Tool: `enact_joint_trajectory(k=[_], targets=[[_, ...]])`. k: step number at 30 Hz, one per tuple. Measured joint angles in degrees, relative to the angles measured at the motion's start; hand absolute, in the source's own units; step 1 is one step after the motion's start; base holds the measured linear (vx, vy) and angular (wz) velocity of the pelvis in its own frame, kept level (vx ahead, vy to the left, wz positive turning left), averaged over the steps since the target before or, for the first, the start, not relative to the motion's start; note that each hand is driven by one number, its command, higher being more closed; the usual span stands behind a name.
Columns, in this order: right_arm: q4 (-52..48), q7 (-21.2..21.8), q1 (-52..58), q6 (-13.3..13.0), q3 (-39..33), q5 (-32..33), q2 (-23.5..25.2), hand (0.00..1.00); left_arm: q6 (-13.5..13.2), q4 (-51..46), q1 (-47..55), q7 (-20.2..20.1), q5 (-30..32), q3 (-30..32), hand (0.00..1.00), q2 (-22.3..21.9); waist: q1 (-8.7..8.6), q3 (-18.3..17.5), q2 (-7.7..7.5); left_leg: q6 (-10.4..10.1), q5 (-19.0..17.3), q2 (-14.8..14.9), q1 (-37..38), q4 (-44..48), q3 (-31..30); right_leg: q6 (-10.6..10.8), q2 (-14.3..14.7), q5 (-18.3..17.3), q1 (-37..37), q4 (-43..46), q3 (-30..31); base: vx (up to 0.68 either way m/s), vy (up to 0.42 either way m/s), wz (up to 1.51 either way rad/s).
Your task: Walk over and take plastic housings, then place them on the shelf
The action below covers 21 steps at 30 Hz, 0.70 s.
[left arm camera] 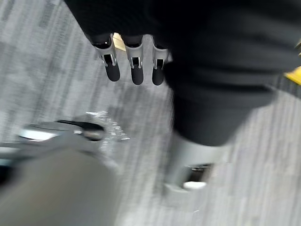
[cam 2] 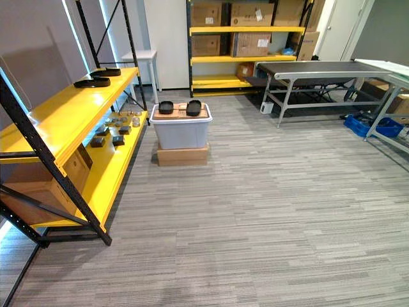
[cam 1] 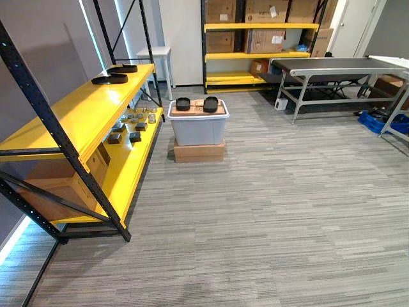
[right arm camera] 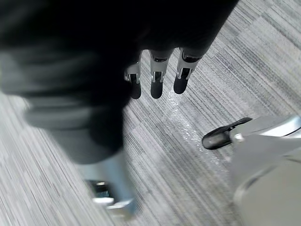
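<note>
Housings: two black plastic units sit side by side on a brown cardboard sheet (cam 1: 197, 110) that covers a grey bin (cam 1: 198, 129). I label them left housing (cam 1: 183, 103) and right housing (cam 1: 211, 104); they are near each other but apart. The bin stands on a flat cardboard box (cam 1: 199, 152), which rests on the grey striped carpet (cam 1: 275, 211) ahead of me, well apart from both of my hands.

Yellow shelf (cam 1: 77, 115): this unit runs along my left side, just beside the bin. Its top deck carries two flat black parts at the far end, the near part (cam 1: 110, 79) and the far part (cam 1: 126, 68). Its lower deck holds a cluster of small items (cam 1: 132, 125), and a large cardboard carton (cam 1: 61, 185) sits under the top deck at the near end.

Left hand (left arm camera: 136, 70): the fingers hang straight, side by side, over the carpet. They hold nothing.

Right hand (right arm camera: 156, 84): same condition. The fingers are straight and relaxed over the carpet, with nothing in them.

Background: a second yellow rack (cam 1: 255, 55) loaded with cardboard boxes stands against the far wall. A grey conveyor table (cam 1: 332, 64) stands to the right of it, with a blue crate (cam 1: 374, 121) on the floor beside the table.
</note>
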Motion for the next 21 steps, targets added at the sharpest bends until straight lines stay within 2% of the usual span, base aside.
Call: enact_joint_trajectory(k=[2, 8, 13, 21], targets=[[-0.04, 0.43, -1.51, -0.01, -2.23, 0.02, -1.69, 0.0, -0.38, -0.41, -1.27, -0.01, 0.0, 1.93, 0.0, 1.08, -0.73, 0.52, 0.27, -0.3, 0.06, -0.01, 1.27, -0.73, -0.05, 0.22, 0.03, 0.11, 1.67, -1.11, -1.47, 0.08, -0.025, 0.13], [-0.26, 0.55, -5.42, -0.11, -4.2, 0.02, -5.25, 0.0, -0.99, -1.22, -2.87, -0.01, -0.9, 3.82, 0.0, 2.78, -1.2, 1.3, 0.6, -0.76, 0.08, 0.04, 1.83, -1.19, -1.07, 1.27, 0.01, -0.58, 2.66, -1.16, -2.99, 0.03, -0.018, 0.11], [-0.71, -0.06, -7.17, -0.84, -4.04, 0.09, -5.26, 0.0, -1.95, -2.8, -2.76, 0.22, -5.75, 3.88, 0.0, 2.59, -1.1, 1.74, 0.8, -0.83, 0.05, 0.11, 2.56, -1.74, -1.65, 1.96, 0.04, -1.03, 3.54, -1.07, -4.41, -0.01, -0.016, 0.13], [-2.77, -2.39, -6.61, -2.36, -2.53, 2.26, -3.13, 0.0, -3.97, -5.42, -2.33, 3.29, -6.28, -0.46, 0.0, 0.79, -1.27, 2.19, 0.84, -0.85, 0.03, 0.08, 3.33, -2.03, -1.56, 1.96, 0.01, -1.04, 4.3, -1.05, -4.95, -0.02, 0.0, 0.02]])
